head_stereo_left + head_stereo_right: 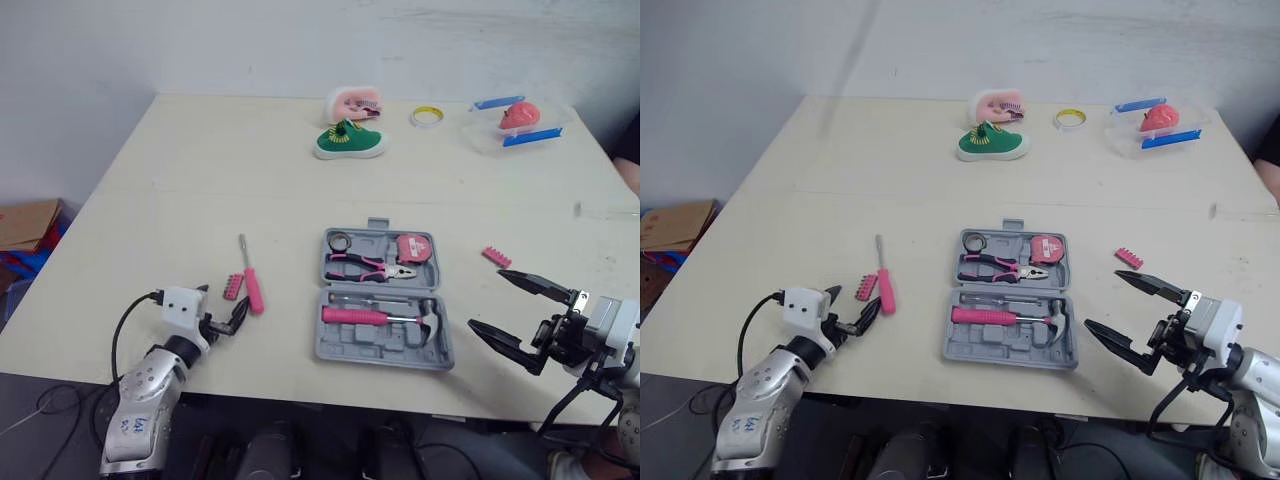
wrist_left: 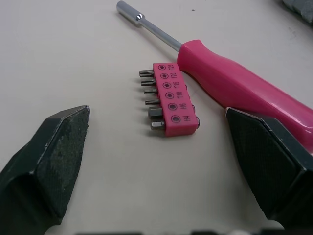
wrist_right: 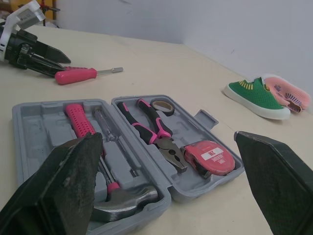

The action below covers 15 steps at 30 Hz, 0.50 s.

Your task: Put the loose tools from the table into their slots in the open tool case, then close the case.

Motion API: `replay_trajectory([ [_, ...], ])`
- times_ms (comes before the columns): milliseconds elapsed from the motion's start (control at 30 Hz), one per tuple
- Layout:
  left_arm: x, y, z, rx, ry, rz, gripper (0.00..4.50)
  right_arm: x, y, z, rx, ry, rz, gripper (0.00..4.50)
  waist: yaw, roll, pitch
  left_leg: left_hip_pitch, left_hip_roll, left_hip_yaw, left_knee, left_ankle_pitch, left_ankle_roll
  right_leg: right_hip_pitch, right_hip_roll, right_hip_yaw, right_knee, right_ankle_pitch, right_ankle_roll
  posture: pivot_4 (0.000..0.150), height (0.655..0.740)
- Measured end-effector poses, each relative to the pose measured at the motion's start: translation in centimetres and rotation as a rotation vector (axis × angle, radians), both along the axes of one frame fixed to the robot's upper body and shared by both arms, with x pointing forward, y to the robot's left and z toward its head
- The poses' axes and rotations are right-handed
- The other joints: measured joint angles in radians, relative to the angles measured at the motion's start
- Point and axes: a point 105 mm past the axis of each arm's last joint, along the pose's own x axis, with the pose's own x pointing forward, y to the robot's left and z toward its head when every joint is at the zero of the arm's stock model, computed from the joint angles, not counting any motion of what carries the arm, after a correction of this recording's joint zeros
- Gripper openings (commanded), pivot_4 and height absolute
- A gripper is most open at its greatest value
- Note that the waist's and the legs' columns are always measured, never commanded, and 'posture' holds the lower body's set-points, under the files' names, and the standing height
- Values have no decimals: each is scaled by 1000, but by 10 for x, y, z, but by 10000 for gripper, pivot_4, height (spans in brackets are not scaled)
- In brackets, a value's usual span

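Loose-tool collection, approach stage. The grey tool case [image 1: 385, 315] lies open near the middle of the table [image 1: 200, 180]. Its far half holds the pliers [image 1: 368, 266], a tape measure [image 1: 413, 248] and a small roll of tape [image 1: 340, 241]. Its near half holds the hammer [image 1: 375, 317] and a slim clear-handled screwdriver, with some bare moulded recesses around them.

Three loose tools lie outside the case. A pink screwdriver [image 1: 251, 280] and a pink bit holder [image 1: 233, 287] lie just beside each other, left of the case. A second pink bit strip [image 1: 496, 256] lies to its right.

The left gripper [image 1: 853, 303] sits low over the table on the near side of the bit holder, jaws spread and holding nothing. In the left wrist view the holder lies ahead between the two fingers, and one finger is close to the screwdriver handle. The right gripper [image 1: 487, 298] hangs right of the case and near of the bit strip, jaws wide apart and empty.

The step in hand is judged to be the first pickup on the left, most likely the bit holder (the screwdriver is the alternative). The next move calls for advancing the left gripper until the fingers straddle the holder's narrow sides, then closing without catching the screwdriver handle. The holder then has to be carried right to a matching recess; which recess fits it cannot be told. The lid stays open until all three tools are stowed.
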Motion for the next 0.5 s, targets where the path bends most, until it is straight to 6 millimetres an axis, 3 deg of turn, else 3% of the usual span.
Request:
replay_trajectory([
  [100,5,-3,0,-14,10,6,36379,-1,0,-2,0,10,-2,45000,4,1,0,0,0,-1,1,0,0,1,0,-1,0,0,0,1500,7400],
  [233,8,-5,-1,-13,24,9,16943,-3,2,-2,-1,15,1,45000,6,2,-1,0,0,-1,2,-1,1,1,0,-1,-1,0,0,1500,7400],
  [333,10,-6,-1,-18,31,6,6809,-5,2,-3,-2,20,1,45000,9,2,-1,0,0,-1,3,-2,2,2,0,-1,-1,0,1,1500,7400],
  [500,10,-4,-1,-34,32,11,6819,-7,4,-4,-3,26,0,45000,10,3,-2,0,1,-1,4,-3,2,2,0,0,-2,1,1,1500,7400],
])
